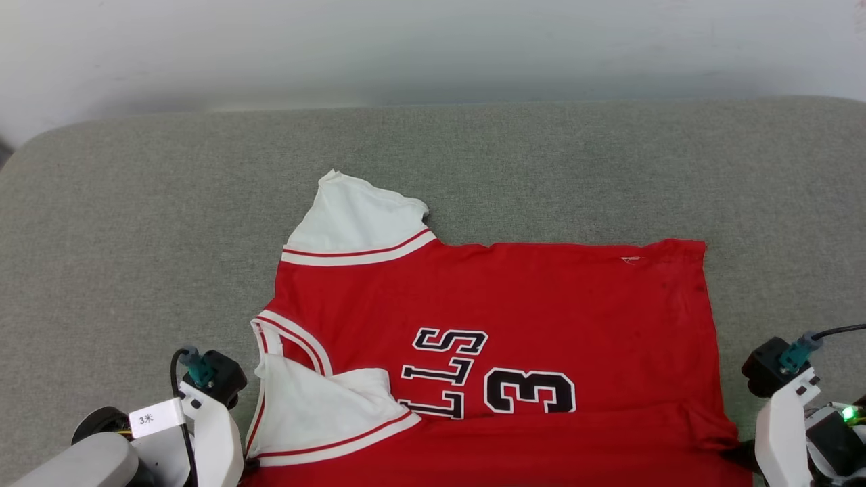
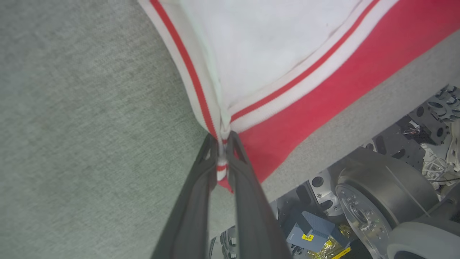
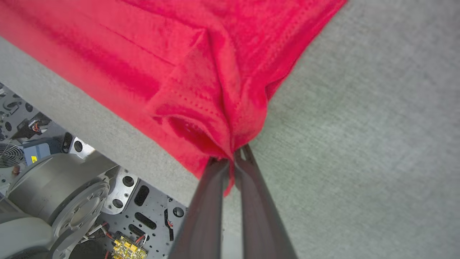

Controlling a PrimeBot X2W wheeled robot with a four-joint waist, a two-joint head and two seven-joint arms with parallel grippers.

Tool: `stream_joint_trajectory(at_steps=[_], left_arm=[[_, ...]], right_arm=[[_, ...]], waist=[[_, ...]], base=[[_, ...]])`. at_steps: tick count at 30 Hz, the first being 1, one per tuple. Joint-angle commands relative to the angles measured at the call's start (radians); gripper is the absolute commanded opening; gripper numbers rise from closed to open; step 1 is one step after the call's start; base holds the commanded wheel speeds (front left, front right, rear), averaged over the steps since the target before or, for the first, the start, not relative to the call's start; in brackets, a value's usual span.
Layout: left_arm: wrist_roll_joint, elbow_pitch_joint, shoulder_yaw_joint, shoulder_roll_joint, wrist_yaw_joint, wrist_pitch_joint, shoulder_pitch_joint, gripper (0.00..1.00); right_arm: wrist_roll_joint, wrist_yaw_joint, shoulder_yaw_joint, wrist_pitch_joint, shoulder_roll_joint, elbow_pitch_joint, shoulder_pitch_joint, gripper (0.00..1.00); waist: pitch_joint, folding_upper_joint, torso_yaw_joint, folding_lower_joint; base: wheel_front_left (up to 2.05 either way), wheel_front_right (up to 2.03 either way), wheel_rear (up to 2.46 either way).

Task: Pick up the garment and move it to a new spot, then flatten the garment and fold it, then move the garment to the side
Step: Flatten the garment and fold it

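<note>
- garment (image 1: pixel 541 304): red jersey lying spread on the grey cloth-topped counter (image 1: pixel 135 223). Neck end points to the robot's left, hem to its right.
- Black, white-outlined "LLS" and "3" sit sideways on the near half of the garment, with the 3 on the hem side of the letters.
- Far white sleeve (image 1: pixel 355 220) sticks out past the garment's far-left corner and lies flat on the counter.
- Near white sleeve (image 1: pixel 318 412) is folded in over the red body, just beside the striped neck opening, and its edge touches the lowest letter.
- A crease runs along the garment's near strip. The near edge passes out of the bottom of the head view.
- left gripper (image 2: pixel 222 138): fingers pressed together, pinching the red-and-white striped trim at the garment's (image 2: pixel 273 54) near-left corner. Cloth fans out from the pinch.
- right gripper (image 3: pixel 233 154): fingers pressed together, pinching a bunched fold of red cloth at the garment's (image 3: pixel 179 64) near-right hem corner. Wrinkles radiate from the grip.
- left arm (image 1: pixel 216 433) sits just off the garment's near-left corner and right arm (image 1: pixel 781 419) just off its near-right corner.
- Beyond the garment's near edge a strip of counter shows, then the robot base (image 2: pixel 377 201) below it, with wheel and perforated metal plate.
</note>
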Motion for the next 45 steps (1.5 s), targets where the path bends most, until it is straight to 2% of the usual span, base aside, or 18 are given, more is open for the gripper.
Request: stream_joint_trajectory(at_steps=[1, 2, 6, 14, 20, 26, 31, 35, 40, 45], left_arm=[[0.012, 0.007, 0.0, 0.002, 0.004, -0.011, 0.008, 0.4], [0.007, 0.009, 0.006, -0.001, 0.008, -0.016, 0.006, 1.0], [0.012, -0.007, 0.03, 0.009, 0.013, -0.042, -0.022, 1.0], [0.025, -0.077, 0.131, 0.065, 0.039, -0.111, -0.112, 1.0], [0.05, -0.06, 0.21, 0.056, 0.047, -0.179, -0.227, 1.0], [0.064, 0.011, 0.25, 0.034, 0.027, -0.173, -0.354, 1.0], [0.059, 0.077, 0.255, 0.014, 0.003, -0.098, -0.478, 1.0], [0.043, 0.128, 0.241, -0.006, -0.004, 0.039, -0.586, 1.0], [0.033, 0.193, 0.206, -0.029, -0.005, 0.215, -0.693, 1.0], [0.056, 0.26, 0.18, -0.056, 0.005, 0.291, -0.763, 1.0]], right_arm=[[-0.01, -0.001, -0.012, -0.012, 0.008, 0.01, 0.01, 0.42], [-0.013, -0.001, -0.021, -0.025, 0.017, 0.014, 0.012, 1.0], [-0.045, -0.001, -0.059, -0.088, 0.035, 0.013, -0.001, 1.0], [-0.164, -0.001, -0.238, -0.337, 0.103, -0.021, -0.018, 1.0], [-0.336, -0.001, -0.448, -0.536, 0.225, -0.052, 0.02, 1.0], [-0.506, -0.001, -0.639, -0.644, 0.359, -0.137, 0.081, 1.0], [-0.609, -0.001, -0.739, -0.68, 0.459, -0.233, 0.145, 1.0], [-0.66, -0.001, -0.759, -0.669, 0.514, -0.294, 0.172, 1.0], [-0.696, -0.001, -0.759, -0.653, 0.537, -0.331, 0.153, 1.0], [-0.688, -0.001, -0.757, -0.649, 0.542, -0.319, 0.122, 1.0]], waist=[[-0.001, 0.0, -0.001, -0.0001], [-0.003, 0.0, -0.001, -0.0001], [-0.023, 0.0, -0.002, -0.0001], [-0.036, 0.0, -0.016, -0.0001], [0.008, 0.0, -0.046, -0.0001], [0.089, 0.0, -0.091, -0.0001], [0.179, 0.0, -0.128, -0.0001], [0.254, 0.0, -0.162, -0.0001], [0.329, 0.0, -0.204, -0.0001], [0.386, 0.0, -0.235, -0.0001]], base=[[0.0, 0.0, 0.0], [0.0, 0.0, 0.0], [0.0, 0.0, 0.0], [0.0, 0.0, 0.0], [0.0, 0.0, 0.0], [0.0, 0.0, 0.0], [0.0, 0.0, 0.0], [0.0, 0.0, 0.0], [0.0, 0.0, 0.0], [0.0, 0.0, 0.0]])
